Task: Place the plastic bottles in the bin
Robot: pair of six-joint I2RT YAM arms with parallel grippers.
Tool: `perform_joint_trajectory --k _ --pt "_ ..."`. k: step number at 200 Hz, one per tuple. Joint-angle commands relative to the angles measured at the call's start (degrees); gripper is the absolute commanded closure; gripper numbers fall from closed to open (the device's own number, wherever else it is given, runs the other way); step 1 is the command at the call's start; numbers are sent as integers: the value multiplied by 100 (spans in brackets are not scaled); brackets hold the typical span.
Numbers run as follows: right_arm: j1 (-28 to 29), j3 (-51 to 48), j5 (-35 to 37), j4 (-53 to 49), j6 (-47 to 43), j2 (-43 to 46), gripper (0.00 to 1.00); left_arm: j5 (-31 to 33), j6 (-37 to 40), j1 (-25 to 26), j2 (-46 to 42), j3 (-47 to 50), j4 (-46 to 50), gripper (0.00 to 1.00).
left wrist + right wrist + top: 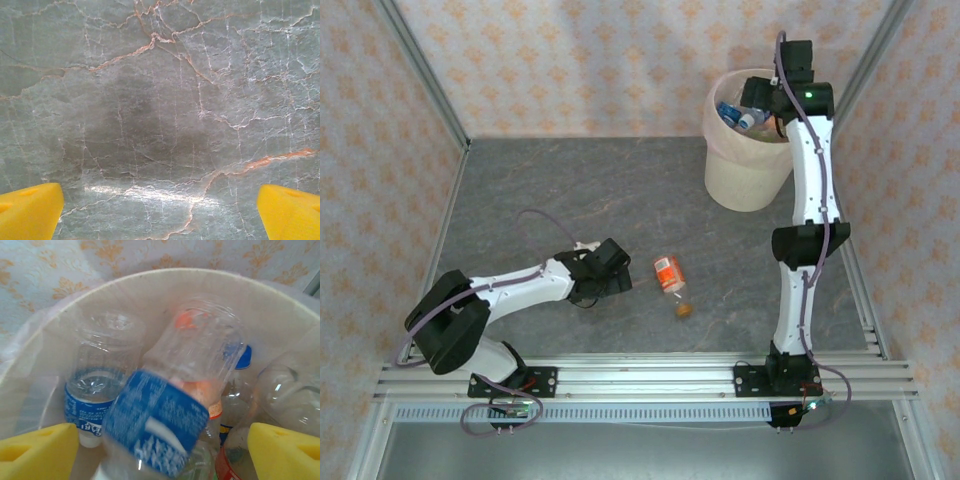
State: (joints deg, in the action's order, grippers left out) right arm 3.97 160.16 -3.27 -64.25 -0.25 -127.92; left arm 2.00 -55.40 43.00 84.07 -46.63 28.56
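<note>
1. The bin [748,172] stands at the far right of the grey marbled table [580,190], a cream bucket with a pale liner.
2. The right gripper [761,98] hangs directly over the bin's open mouth, pointing down into it.
3. In the right wrist view, the right gripper [160,455] has its yellow fingers [37,452] spread wide. The bin's rim [165,276] curves round beyond them.
4. A blue-labelled bottle [160,422] sits tilted and blurred in the gap between those fingers, inside the bin. It is narrower than the gap, and neither pad appears to touch it.
5. More plastic bottles lie in the bin around it:
   - a clear one with a blue label [95,380] against the bin's left wall;
   - one with a blue cap [243,358] to the right;
   - a clear crumpled one [287,390] against the bin's right wall.
6. One orange-labelled bottle [669,273] lies on its side on the table, outside the bin and well apart from it on the near side.
7. The left gripper [610,268] sits low, farther from the bin than that bottle and just beside it.
8. Its fingers [30,212] are spread fully over bare table [160,100], holding nothing.
</note>
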Motion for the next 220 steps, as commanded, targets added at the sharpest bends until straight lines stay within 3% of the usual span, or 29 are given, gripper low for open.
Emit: perform_joint_trajectory --k 1,63,80,109,125,150,178,199,220 --pt "16 -142 -6 -88 -67 768 10 265 -24 -20 -154 125 -126 0" --pt "342 -1906 485 258 -179 2233 5 -5 262 -21 -152 251 -787 0" --pt "474 -3343 269 897 -145 2917 4 1 396 -20 -212 274 -940 0" --pt "687 -6047 -1052 2289 -257 4259 1 170 548 -20 -368 326 -1039 0" --pt "719 -7266 -1330 2791 -117 4704 0 284 600 -20 -440 324 -995 0" --pt "762 -8698 -1795 3113 482 4798 0 428 618 -28 -545 368 -928 0" --pt "948 -10039 -1572 3812 564 4650 1 520 540 -28 -569 431 -903 0" --pt "948 -10322 -1191 4188 310 4328 1 470 525 -29 -533 420 -940 0" --pt "956 -10304 -1420 4186 147 4040 0 452 523 -29 -495 399 -892 0"
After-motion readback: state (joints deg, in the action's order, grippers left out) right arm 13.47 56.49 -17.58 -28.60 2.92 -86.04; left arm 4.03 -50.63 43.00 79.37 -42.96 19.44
